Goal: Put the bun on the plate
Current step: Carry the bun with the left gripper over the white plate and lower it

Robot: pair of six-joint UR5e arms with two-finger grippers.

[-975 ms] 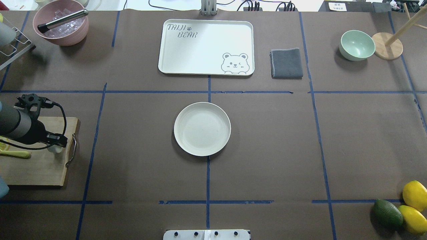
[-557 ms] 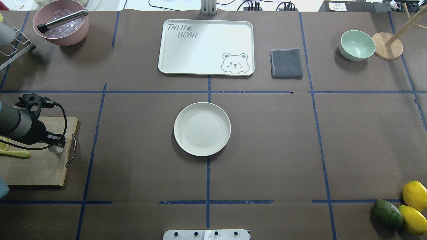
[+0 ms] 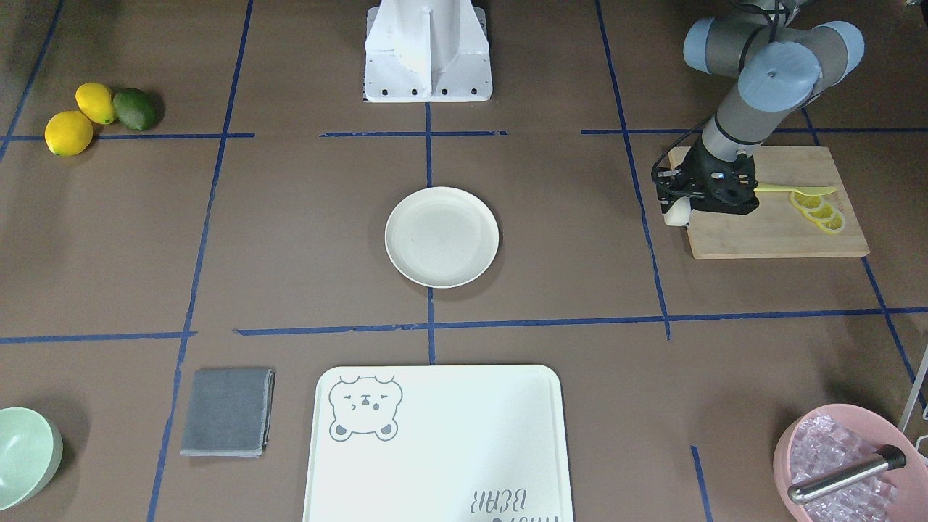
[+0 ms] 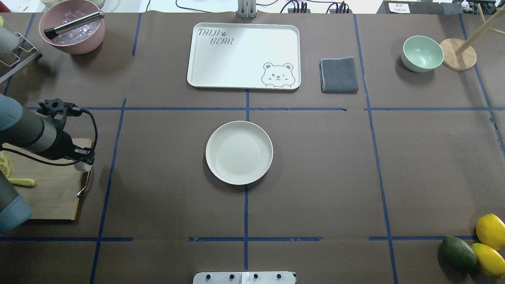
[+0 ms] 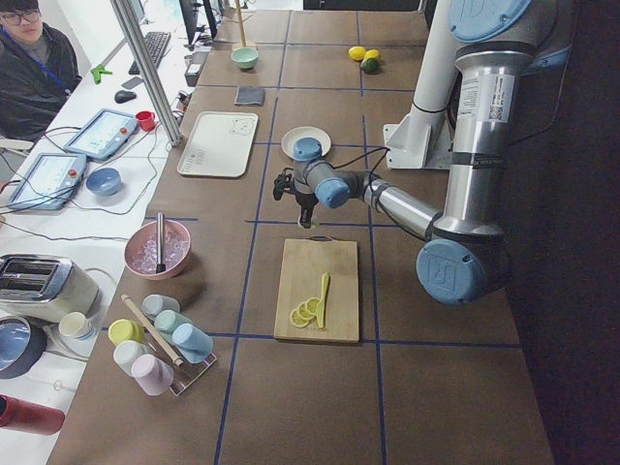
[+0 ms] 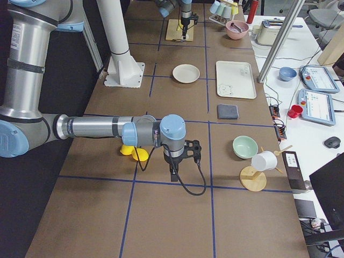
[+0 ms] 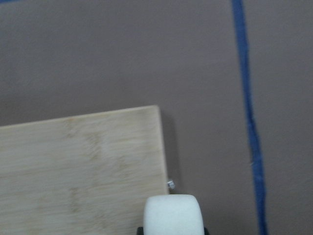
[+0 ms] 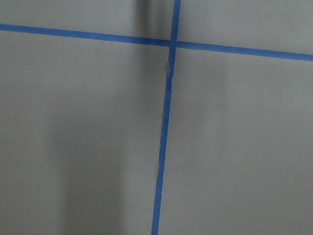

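The bun (image 4: 82,166) is a small white lump held in my left gripper (image 4: 84,161), which is shut on it just above the right end of the wooden cutting board (image 4: 51,197). The left wrist view shows the bun (image 7: 172,214) at the bottom edge, over the board's corner (image 7: 98,161). From the front, the bun (image 3: 678,212) hangs under the left gripper (image 3: 681,205). The round cream plate (image 4: 239,152) sits bare at the table's middle, well to the right of the bun. My right gripper (image 6: 173,171) shows only in the exterior right view; it is empty, but I cannot tell whether it is open or closed.
Lemon slices (image 3: 819,210) and a yellow knife (image 3: 794,191) lie on the board. At the back stand the bear tray (image 4: 244,55), a grey cloth (image 4: 338,75), a mint bowl (image 4: 422,53) and a pink ice bowl (image 4: 73,27). Lemons and an avocado (image 4: 457,252) sit front right.
My left gripper has moved right and away from the robot, carrying the bun from over the board to its right end. The plate has not moved.
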